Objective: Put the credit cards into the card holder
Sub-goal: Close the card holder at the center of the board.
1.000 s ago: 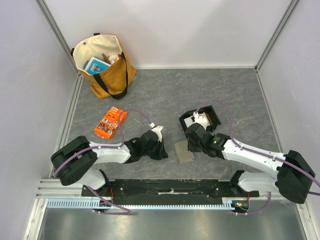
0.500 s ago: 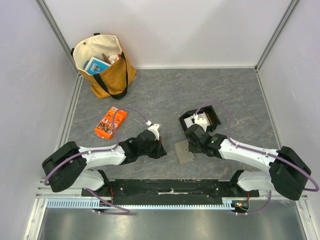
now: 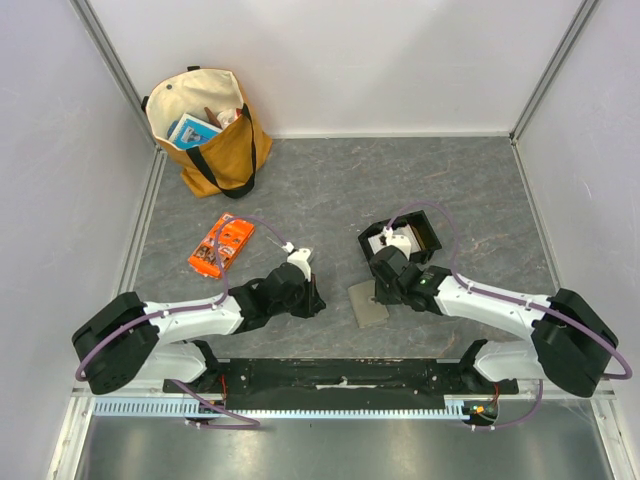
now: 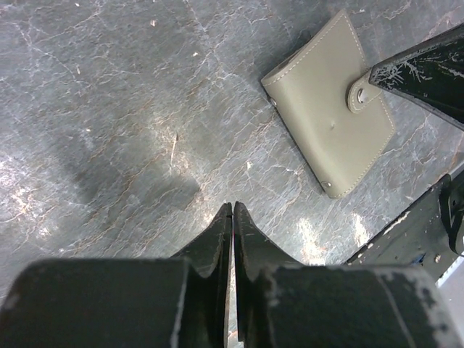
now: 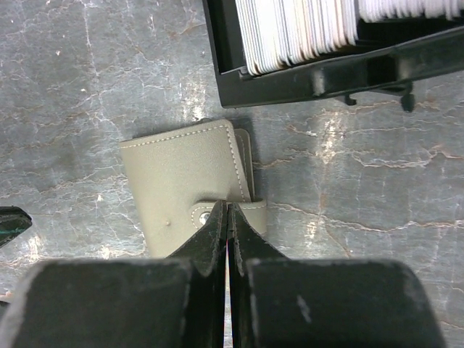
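The card holder lies shut and flat on the grey table between the arms, and shows in the left wrist view and the right wrist view. The credit cards stand on edge in a black tray just beyond it, at centre right in the top view. My right gripper is shut, with its tips on the holder's snap tab; I cannot tell whether it pinches the tab. My left gripper is shut and empty, over bare table left of the holder.
An orange printed packet lies to the left. A tan tote bag stands at the back left corner. White walls enclose the table on three sides. A black rail runs along the near edge.
The left arm has risen a little and its gripper has shifted slightly left. The right gripper has stayed at the holder's tab. The holder has not moved.
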